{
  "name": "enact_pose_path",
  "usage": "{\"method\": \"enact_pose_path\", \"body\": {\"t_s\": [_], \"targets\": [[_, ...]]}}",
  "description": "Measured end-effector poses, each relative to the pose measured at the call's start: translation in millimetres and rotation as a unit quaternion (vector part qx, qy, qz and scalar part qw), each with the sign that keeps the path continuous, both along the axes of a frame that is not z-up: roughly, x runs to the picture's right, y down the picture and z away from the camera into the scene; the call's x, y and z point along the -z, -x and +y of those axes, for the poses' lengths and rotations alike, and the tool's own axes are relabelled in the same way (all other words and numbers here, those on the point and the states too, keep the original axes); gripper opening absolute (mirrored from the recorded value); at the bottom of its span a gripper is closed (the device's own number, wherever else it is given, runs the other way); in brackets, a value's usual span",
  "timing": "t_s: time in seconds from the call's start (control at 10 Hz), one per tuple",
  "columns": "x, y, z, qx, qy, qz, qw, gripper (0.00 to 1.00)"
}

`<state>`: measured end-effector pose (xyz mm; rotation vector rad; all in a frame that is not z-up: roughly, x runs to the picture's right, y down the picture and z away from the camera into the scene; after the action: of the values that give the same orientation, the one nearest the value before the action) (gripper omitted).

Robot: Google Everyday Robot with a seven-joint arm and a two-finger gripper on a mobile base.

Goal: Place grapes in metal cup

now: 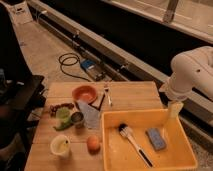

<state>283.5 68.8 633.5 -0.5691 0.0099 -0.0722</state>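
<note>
I am seeing the grapes [61, 106] lying on the wooden table [135, 92] near its left edge, outside any cup. The metal cup [77, 118] is standing upright at about four o'clock from them, close by but apart, and it is showing a dark inside. A pale green cup [63, 114] is sitting between the two, just beside the metal cup at its nine o'clock and just below the grapes. Something green [64, 126] is lying at six o'clock from that cup; I cannot tell what it is.

A grey-blue cloth [90, 114] is spreading out at three o'clock from the metal cup, and an orange bowl [84, 93] is resting at twelve o'clock. An orange round fruit [93, 143] is sitting at five o'clock and a white cup [60, 145] at seven o'clock, both nearer the front edge.

A yellow bin [112, 150] is taking up the right side of the table, holding a brush [132, 142] and a blue sponge [155, 138].

The gripper [174, 111] is hanging from the white arm [192, 70] over the bin's far right corner, at three o'clock and well apart from the grapes. Its claw is standing wide and carrying nothing.
</note>
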Motion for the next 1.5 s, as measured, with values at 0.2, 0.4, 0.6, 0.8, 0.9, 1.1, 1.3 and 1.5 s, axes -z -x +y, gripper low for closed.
{"method": "enact_pose_path", "body": {"t_s": [0.2,0.4,0.6,0.8,0.9,1.1,1.3,1.5], "targets": [[0.4,-1.3,-0.8,-0.001,-0.003,-0.004,1.0000,0.80],[7.1,10.9,-14.1,0.022,-0.016,-0.020,0.9994,0.80],[14.6,40.7,-25.9,0.051,-0.023,-0.040,0.9976,0.80],[23.3,116.5,-33.7,0.107,-0.031,-0.090,0.9897,0.80],[29.8,150.4,-33.5,0.132,-0.035,-0.116,0.9837,0.80],[39.1,181.6,-29.3,0.156,-0.037,-0.145,0.9764,0.80],[39.6,182.1,-29.1,0.158,-0.038,-0.145,0.9759,0.80],[39.5,182.0,-29.2,0.158,-0.038,-0.145,0.9759,0.80]]}}
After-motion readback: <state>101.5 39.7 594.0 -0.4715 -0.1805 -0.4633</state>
